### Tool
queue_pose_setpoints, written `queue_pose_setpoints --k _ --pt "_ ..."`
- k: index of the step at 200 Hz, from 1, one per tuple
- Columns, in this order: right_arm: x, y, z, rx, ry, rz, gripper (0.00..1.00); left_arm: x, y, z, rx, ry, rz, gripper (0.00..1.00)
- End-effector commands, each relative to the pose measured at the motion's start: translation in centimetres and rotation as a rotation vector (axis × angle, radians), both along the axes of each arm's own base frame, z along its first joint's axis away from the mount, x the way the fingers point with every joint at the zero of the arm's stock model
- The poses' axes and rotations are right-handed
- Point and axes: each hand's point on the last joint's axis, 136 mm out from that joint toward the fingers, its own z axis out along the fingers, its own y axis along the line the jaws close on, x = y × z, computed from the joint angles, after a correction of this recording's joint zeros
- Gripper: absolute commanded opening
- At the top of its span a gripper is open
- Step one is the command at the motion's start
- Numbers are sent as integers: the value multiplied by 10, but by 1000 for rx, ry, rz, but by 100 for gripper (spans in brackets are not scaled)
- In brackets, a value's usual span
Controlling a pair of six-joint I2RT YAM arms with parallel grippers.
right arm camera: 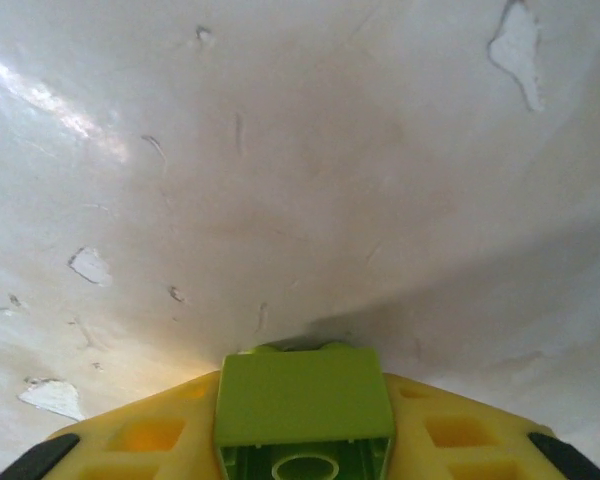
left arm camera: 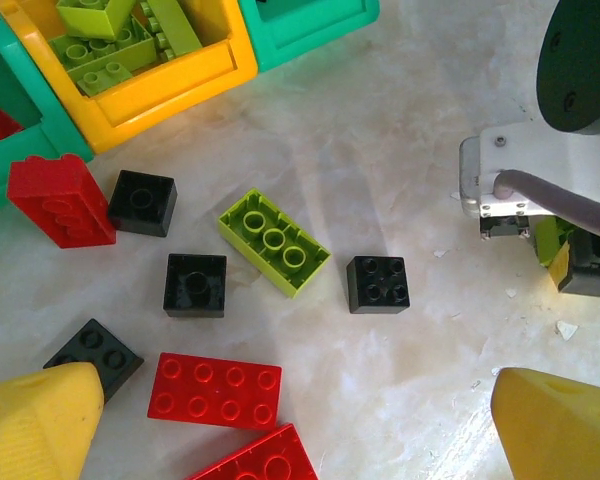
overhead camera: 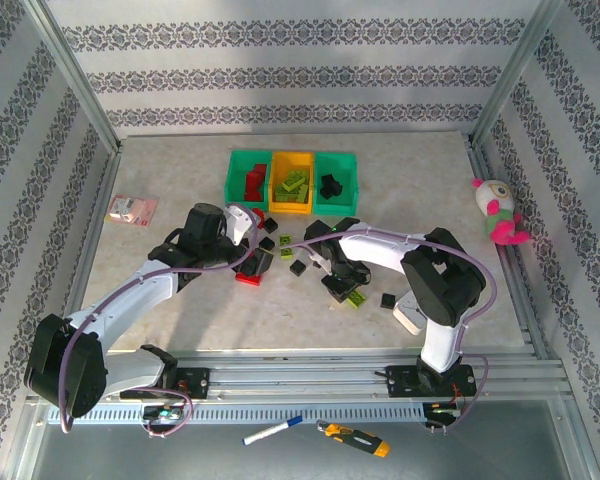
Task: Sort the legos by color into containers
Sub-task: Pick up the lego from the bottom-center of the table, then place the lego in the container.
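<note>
My right gripper (right arm camera: 305, 430) is shut on a lime green lego (right arm camera: 302, 395) just above the tabletop; from above the gripper (overhead camera: 348, 290) is right of centre. My left gripper (left arm camera: 295, 425) hangs open over loose legos: a lime brick (left arm camera: 274, 242), black squares (left arm camera: 195, 285) (left arm camera: 377, 284), a flat red plate (left arm camera: 217, 390) and an upright red brick (left arm camera: 60, 200). Nothing lies between its yellow fingertips (left arm camera: 35, 420). The containers stand at the back: a green one (overhead camera: 248, 155) with red bricks, an orange-yellow one (overhead camera: 292, 156) with lime bricks, a green one (overhead camera: 336, 157) with a black brick.
A pink card (overhead camera: 132, 209) lies at the left, a white timer (overhead camera: 412, 318) by the right arm's base, a plush toy (overhead camera: 498, 212) at the right wall. A lone black lego (overhead camera: 389, 299) sits near the timer. A marker (overhead camera: 272, 431) and a tool (overhead camera: 352, 437) lie below the rail.
</note>
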Motion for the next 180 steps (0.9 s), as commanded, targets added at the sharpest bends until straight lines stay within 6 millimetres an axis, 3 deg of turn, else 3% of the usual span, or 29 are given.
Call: queue_pose_setpoints --k 1,28,59,122,152,180 --pt "9 3 13 -3 -38 -5 31 1 -9 7 -17 -50 -38 99" --pt "25 19 33 73 -105 -26 31 2 -6 5 -21 -42 -15 99" --pt "62 46 64 215 -226 -92 32 0 -4 1 -32 -33 12 99" --pt "194 95 139 525 -565 -318 31 -1 5 -4 -46 -28 79 99" --pt "248 102 151 594 -644 -399 30 -2 8 -5 -43 -30 96 99" --pt "285 105 154 628 -697 -450 24 -2 12 -8 -32 -29 116 99"
